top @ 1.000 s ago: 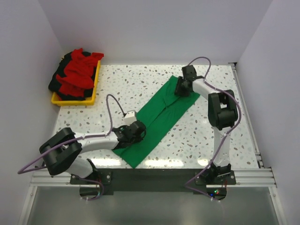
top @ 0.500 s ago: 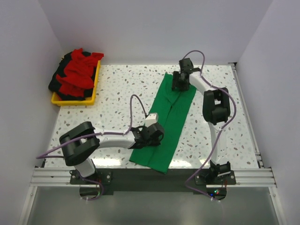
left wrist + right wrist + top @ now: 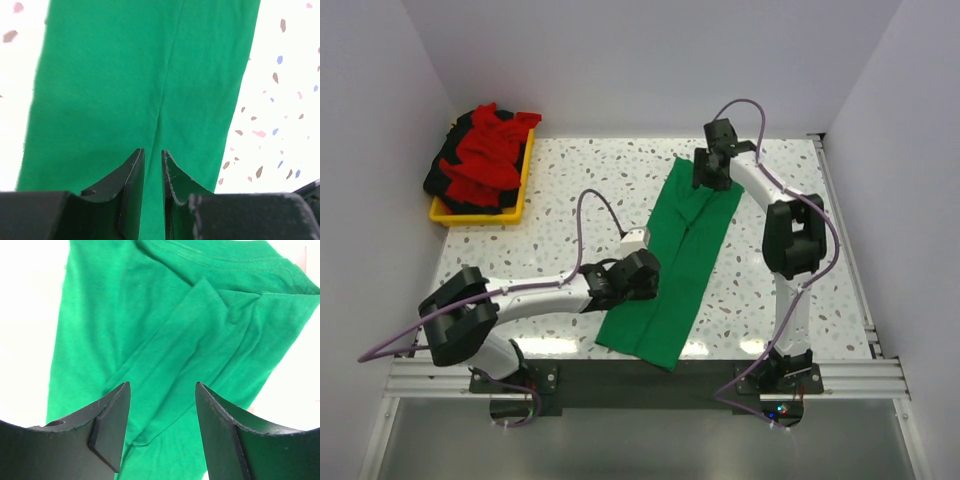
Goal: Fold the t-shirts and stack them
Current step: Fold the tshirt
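Showing 1 green tee [image 3: 685, 250], 1 bin [image 3: 480, 215]

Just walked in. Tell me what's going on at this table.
The robot is partway through folding a green t-shirt, which lies on the table folded lengthwise into a long strip. The right hand hangs open over its collar end. The left hand sits low over the near half, fingers almost together; whether it pinches cloth is unclear. Red and black clothes are piled in a yellow bin at the far left.
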